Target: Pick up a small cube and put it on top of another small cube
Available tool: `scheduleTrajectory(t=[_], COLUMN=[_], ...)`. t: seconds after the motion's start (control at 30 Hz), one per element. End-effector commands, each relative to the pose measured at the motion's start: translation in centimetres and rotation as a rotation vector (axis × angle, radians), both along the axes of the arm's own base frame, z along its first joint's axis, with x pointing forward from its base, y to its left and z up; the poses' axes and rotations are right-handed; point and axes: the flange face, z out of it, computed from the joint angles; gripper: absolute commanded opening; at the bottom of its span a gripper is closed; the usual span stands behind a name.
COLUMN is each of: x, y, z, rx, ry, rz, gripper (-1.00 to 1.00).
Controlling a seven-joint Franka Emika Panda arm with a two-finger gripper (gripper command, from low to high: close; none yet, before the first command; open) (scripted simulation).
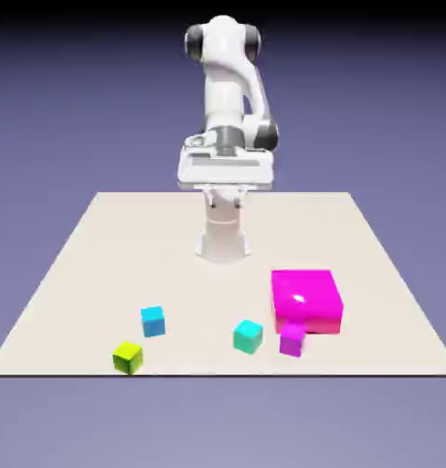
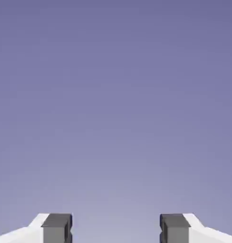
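sky-blue cube (image 1: 153,321) lies well apart from, seemingly below, parted fingers (image 2: 56,228).

Sky-blue cube (image 1: 153,321) at the exterior view's left of teal cube (image 1: 248,336), both well before the arm (image 1: 227,137).

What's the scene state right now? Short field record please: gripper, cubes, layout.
gripper: open, nothing between the fingertips; hand view shows only backdrop
arm: raised above the table's far side, away from all the blocks
sky-blue cube: on the table, alone, not held
teal cube: on the table, nothing on it
purple cube: close beside the teal cube, in front of the magenta block
yellow-green cube: nearest the front edge, on the exterior view's left
stack: not yet started
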Motion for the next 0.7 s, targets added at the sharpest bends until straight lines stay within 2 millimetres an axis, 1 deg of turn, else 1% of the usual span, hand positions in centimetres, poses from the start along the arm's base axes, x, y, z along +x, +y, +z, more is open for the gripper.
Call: scheduleTrajectory(t=[0.0,0.17,0.3,0.47,0.63,0.67], x=[0.5,2.2,2.5,1.6,-0.6,-0.6], y=[-0.9,-5.4,-9.2,-13.7,-17.6,-17.6], z=[-1.1,-6.9,-11.8,-18.2,-24.6,-24.6], rx=[0.025,0.150,0.250,0.372,0.488,0.489], ry=[0.037,0.212,0.343,0.496,0.641,0.642], rz=[-0.053,-0.333,-0.570,-0.878,-1.194,-1.196], gripper=[0.00,0.00,0.00,0.00,0.00,0.00])
